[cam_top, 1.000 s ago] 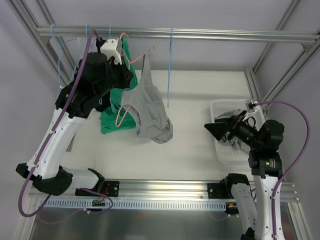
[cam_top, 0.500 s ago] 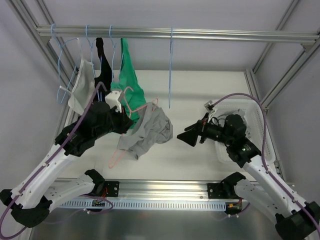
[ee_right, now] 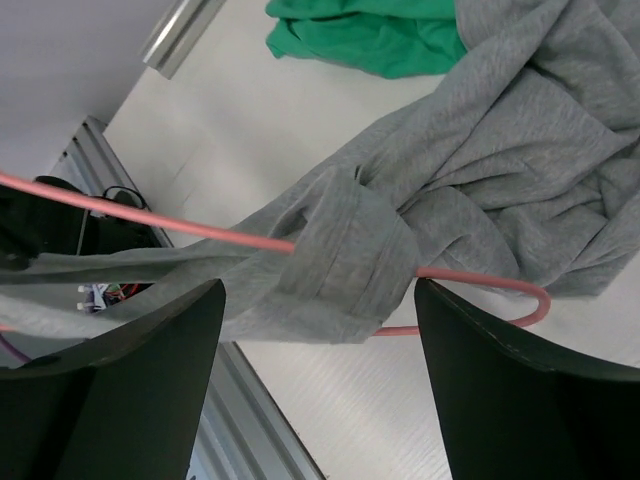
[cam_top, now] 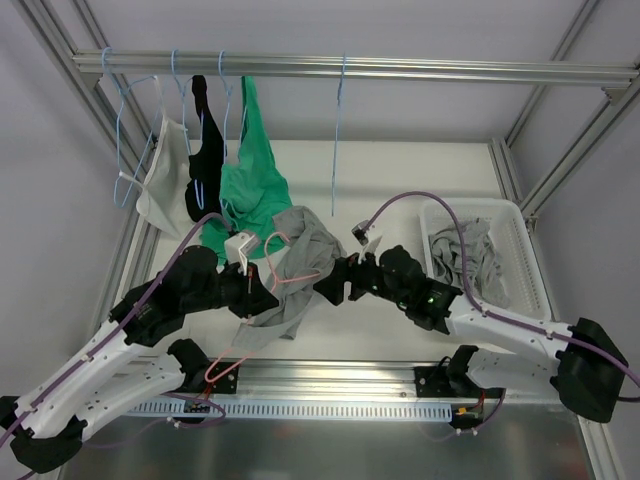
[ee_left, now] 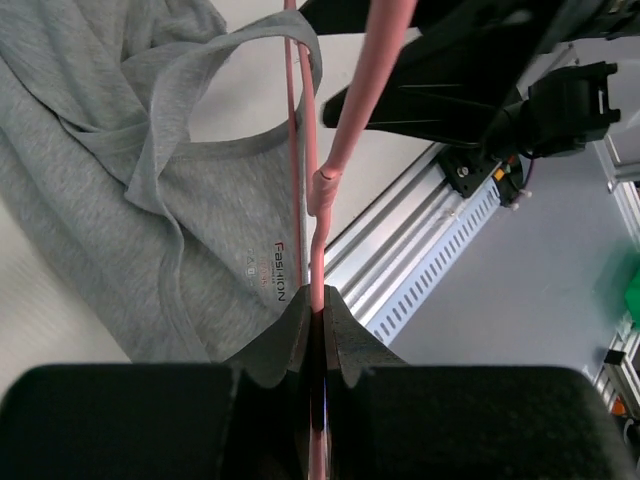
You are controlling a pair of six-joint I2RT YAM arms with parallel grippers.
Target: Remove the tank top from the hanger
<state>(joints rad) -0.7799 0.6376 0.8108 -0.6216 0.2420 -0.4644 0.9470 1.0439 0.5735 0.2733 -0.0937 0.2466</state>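
Left pincer (ee_left: pixel 315 305): shut hard on the pink wire of the hanger (ee_left: pixel 345 125), no gap between the jaws. The hanger is tilted, with one end running down toward 7 o'clock past the near edge of the worktop (cam_top: pixel 400 190).

Tank top (cam_top: pixel 305 250): grey, on the hanger, bunched near the middle of the worktop on its near side, at about 2 o'clock from the left pincer. One strap is looped over the wire. A printed neck label (ee_left: pixel 272 272) shows in the left wrist view.

Right pincer (ee_right: pixel 318 290): wide open, at 3 o'clock of the tank top. Its fingers (ee_right: pixel 130 390) straddle a folded strap and the wire without closing on either. I cannot tell if a finger touches the cloth.

Basket (cam_top: pixel 470 204): white, at 3 o'clock on the worktop, with grey clothes (cam_top: pixel 470 262) inside.

Rail (cam_top: pixel 450 70): across the far side at 12 o'clock. From 10 to 11 o'clock hang a pale garment (cam_top: pixel 160 185), a black one (cam_top: pixel 207 150) and a green top (cam_top: pixel 250 185), each on a blue hanger. A bare blue hanger (cam_top: pixel 337 140) hangs just right of them.
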